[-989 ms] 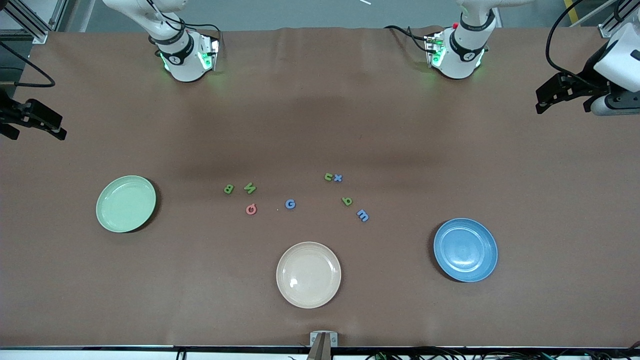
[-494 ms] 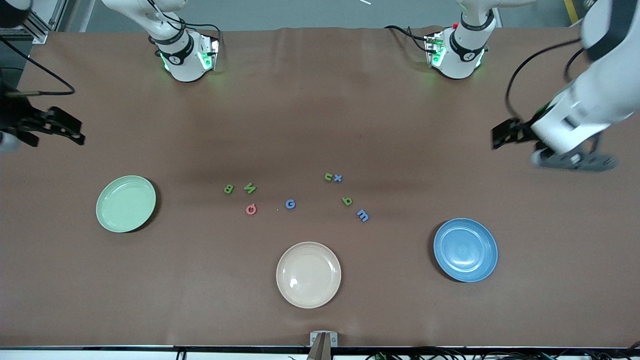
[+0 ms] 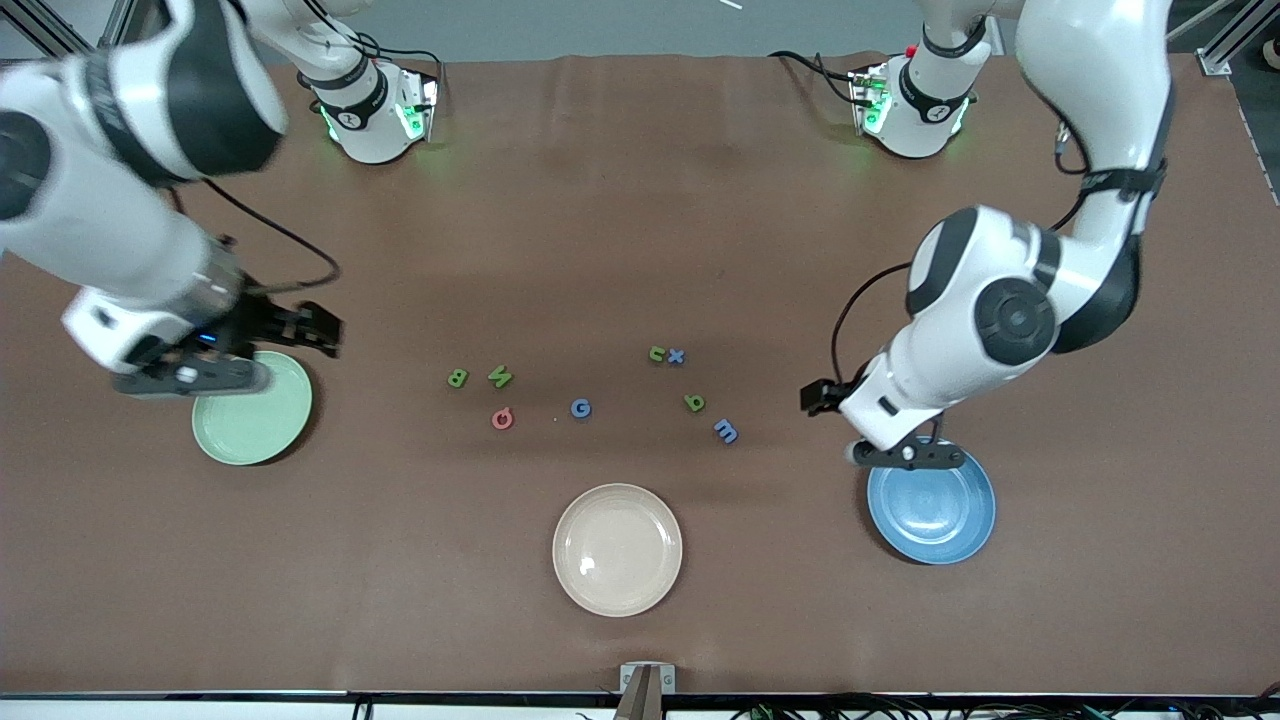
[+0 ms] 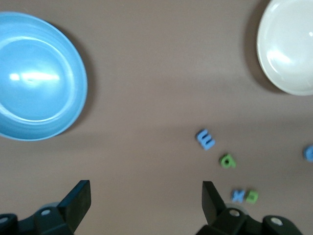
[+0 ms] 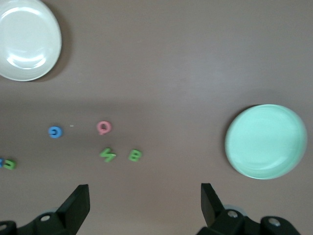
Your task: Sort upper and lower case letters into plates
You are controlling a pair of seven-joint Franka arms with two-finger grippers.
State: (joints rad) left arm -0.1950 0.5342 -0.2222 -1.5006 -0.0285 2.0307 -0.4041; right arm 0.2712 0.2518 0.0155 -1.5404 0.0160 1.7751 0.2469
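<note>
Eight small chunky foam letters lie loose on the brown counter (image 3: pixel 640 200), scattered about its middle. Toward the right arm's end sit a green B (image 3: pixel 457 378), a green N (image 3: pixel 500 376), a pinkish-red Q (image 3: pixel 502 418) and a blue G (image 3: pixel 580 407). Toward the left arm's end sit a green n (image 3: pixel 657 353) touching a blue x (image 3: pixel 677 355), a green q-like letter (image 3: pixel 694 402) and, nearer the front edge, a blue m (image 3: pixel 726 431).

The round pale mint green plate (image 3: pixel 262 425) lies toward the right arm's end of the counter, and the round medium blue plate (image 3: pixel 932 505) toward the left arm's end. Both plates hold nothing. A cream-beige plate (image 3: pixel 617 549) of the same size rests near the middle of the front edge.

The right end effector (image 5: pixel 145 203) hangs above the counter at the mint plate's rim, its fingers spread apart and holding nothing. The left end effector (image 4: pixel 145 200) hangs above the counter just beside the blue plate, between it and the blue m, its fingers likewise spread wide and holding nothing.
</note>
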